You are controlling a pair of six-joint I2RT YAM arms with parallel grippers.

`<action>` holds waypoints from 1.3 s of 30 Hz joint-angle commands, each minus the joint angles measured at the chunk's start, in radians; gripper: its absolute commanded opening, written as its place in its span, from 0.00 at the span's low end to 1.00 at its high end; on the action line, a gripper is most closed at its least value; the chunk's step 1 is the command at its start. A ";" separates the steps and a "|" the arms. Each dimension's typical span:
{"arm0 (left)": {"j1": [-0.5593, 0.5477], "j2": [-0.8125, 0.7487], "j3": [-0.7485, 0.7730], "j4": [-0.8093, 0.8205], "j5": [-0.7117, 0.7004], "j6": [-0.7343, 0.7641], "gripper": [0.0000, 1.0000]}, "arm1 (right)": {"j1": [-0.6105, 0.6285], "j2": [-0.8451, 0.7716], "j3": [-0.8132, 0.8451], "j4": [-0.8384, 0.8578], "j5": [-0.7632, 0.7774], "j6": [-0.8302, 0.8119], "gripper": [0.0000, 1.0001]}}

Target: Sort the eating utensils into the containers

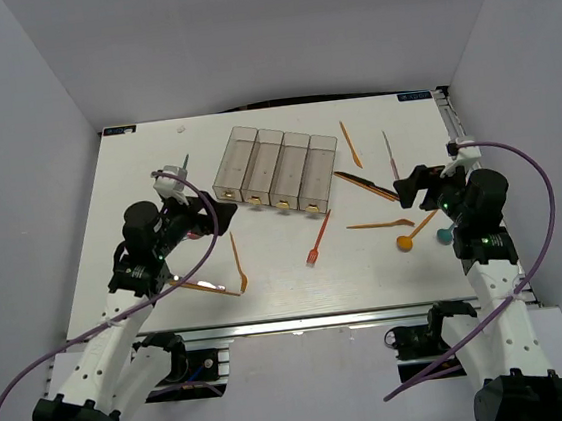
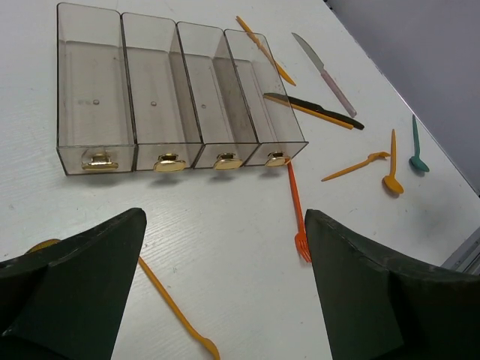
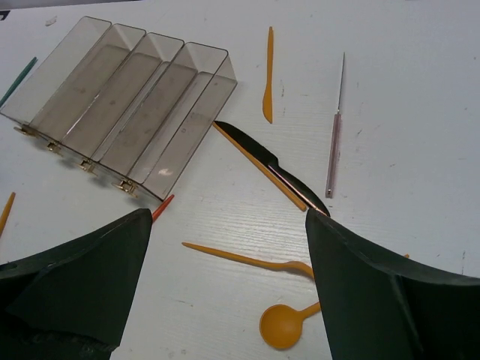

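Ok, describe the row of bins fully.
The row of bins is four narrow, open-topped troughs of clear greyish plastic, joined side by side, each with a gold tag at its near end. All four look empty. It lies askew on the white table. The handle of a red fork and the tip of a black knife reach its rightmost bin.

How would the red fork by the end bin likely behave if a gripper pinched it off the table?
The red fork looks thin and plastic, so it is probably light and slightly bendy. It lies flat on the smooth white table, so a pinch may slide it sideways rather than get under it. It seems unlikely to roll.
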 commanded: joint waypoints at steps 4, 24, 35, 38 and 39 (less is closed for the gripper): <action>0.005 0.030 0.044 -0.036 -0.046 -0.003 0.98 | -0.002 -0.018 -0.075 0.103 -0.181 -0.233 0.89; 0.174 0.748 0.460 -0.228 -0.230 0.089 0.89 | 0.130 0.005 -0.029 -0.161 -0.422 -0.754 0.89; 0.186 1.186 0.918 -0.361 -0.453 0.232 0.78 | 0.191 -0.012 -0.032 -0.151 -0.413 -0.749 0.89; 0.200 1.257 0.977 -0.372 -0.473 0.249 0.76 | 0.196 -0.022 -0.040 -0.138 -0.405 -0.742 0.89; 0.204 1.297 1.018 -0.378 -0.468 0.252 0.75 | 0.199 -0.022 -0.041 -0.138 -0.405 -0.740 0.89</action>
